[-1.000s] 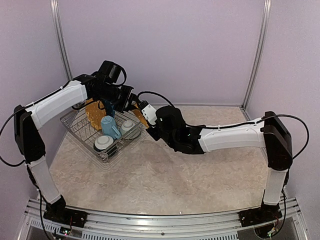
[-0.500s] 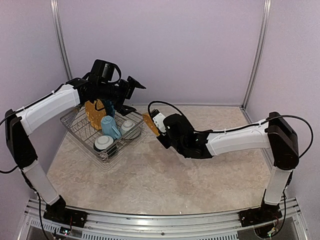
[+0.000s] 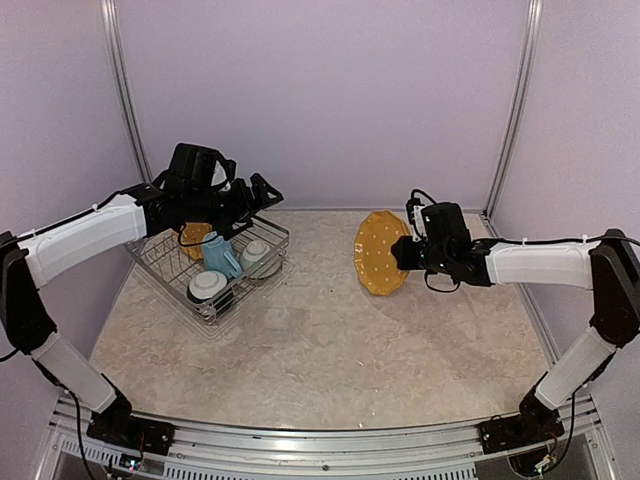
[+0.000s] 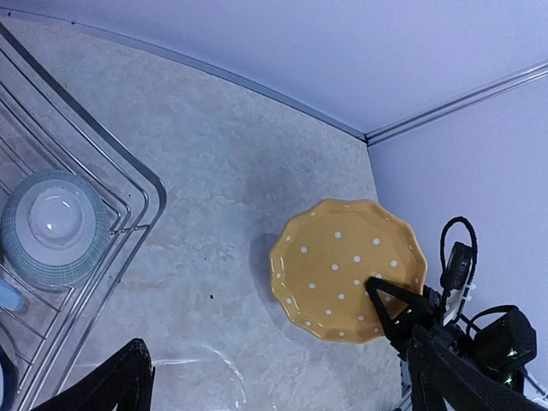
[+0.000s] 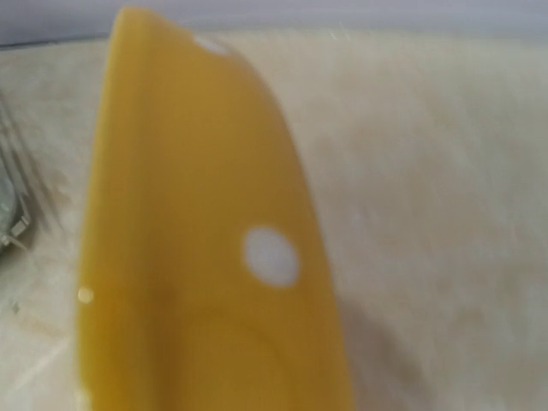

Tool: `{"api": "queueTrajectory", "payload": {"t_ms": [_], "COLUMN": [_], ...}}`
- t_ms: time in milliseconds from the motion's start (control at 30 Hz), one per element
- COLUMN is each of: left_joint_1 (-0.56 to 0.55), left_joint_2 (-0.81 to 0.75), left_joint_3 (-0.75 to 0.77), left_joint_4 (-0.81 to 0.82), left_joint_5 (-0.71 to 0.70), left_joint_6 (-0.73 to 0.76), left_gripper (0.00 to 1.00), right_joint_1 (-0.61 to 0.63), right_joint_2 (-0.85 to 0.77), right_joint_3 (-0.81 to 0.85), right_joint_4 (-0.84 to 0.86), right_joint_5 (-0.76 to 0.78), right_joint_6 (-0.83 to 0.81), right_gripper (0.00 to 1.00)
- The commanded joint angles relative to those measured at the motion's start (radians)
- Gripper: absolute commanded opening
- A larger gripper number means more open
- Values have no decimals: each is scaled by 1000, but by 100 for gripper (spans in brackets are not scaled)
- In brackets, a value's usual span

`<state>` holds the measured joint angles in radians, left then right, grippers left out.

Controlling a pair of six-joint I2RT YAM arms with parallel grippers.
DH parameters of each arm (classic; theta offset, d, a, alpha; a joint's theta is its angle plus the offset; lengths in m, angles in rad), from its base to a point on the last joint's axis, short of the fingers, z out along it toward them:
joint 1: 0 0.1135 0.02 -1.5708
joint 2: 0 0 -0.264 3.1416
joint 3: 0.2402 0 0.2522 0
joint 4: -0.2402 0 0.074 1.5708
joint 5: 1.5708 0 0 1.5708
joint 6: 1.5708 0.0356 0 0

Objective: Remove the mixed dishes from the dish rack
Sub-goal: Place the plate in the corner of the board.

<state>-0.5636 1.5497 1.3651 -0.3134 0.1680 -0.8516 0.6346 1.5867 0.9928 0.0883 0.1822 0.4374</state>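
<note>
Your right gripper (image 3: 408, 250) clamps the orange-yellow white-dotted scalloped plate (image 3: 380, 253) on edge over the beige marbled tabletop (image 3: 300, 350), lilac walls (image 3: 320, 100) behind (your left gripper (image 3: 262, 192) gapes wide by the silver wire dish rack (image 3: 165, 275)).

Logged dotted plate (image 3: 380, 252) as orange-yellow with scattered white dots. Noted same orange-yellow on racked plate (image 3: 195, 238). Listed mug (image 3: 218, 253) as light blue, bowls (image 3: 208, 287) as white with dark band, rack (image 3: 168, 268) as silver wire, bench (image 3: 320, 340) as mottled beige.
</note>
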Motion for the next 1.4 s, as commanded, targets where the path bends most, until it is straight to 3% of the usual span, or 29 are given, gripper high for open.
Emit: {"api": "queueTrajectory", "payload": {"t_ms": [0,100,333,667,1100,1367], "left_joint_1": [-7,-7,-13,-13,7,131], "left_joint_2": [-83,-126,-223,-292,-330,-344], "left_joint_3": [-78,-148,-293,-324,-282,-297], "left_joint_4": [71,92,131,92,-68,-110], "left_joint_5": [-104,-142,-189,-254,-355,-372], "left_joint_6": [190,222,250,239,193,185], "left_gripper": [99,99,99,99,99,99], "right_joint_1": [-89,-178,-367,-533,-577,-575], "right_joint_2": [-126,-166,-188,-64,84,84], "right_joint_3": [-100,-195,-292,-309,-273,-271], "right_joint_4": [106,153,158,136,63,22], "right_joint_5": [-253,-398,-576,-683,-589,-525], "right_joint_6": [193,240,271,195,98,66], "right_gripper": [0,0,0,4,42,69]}}
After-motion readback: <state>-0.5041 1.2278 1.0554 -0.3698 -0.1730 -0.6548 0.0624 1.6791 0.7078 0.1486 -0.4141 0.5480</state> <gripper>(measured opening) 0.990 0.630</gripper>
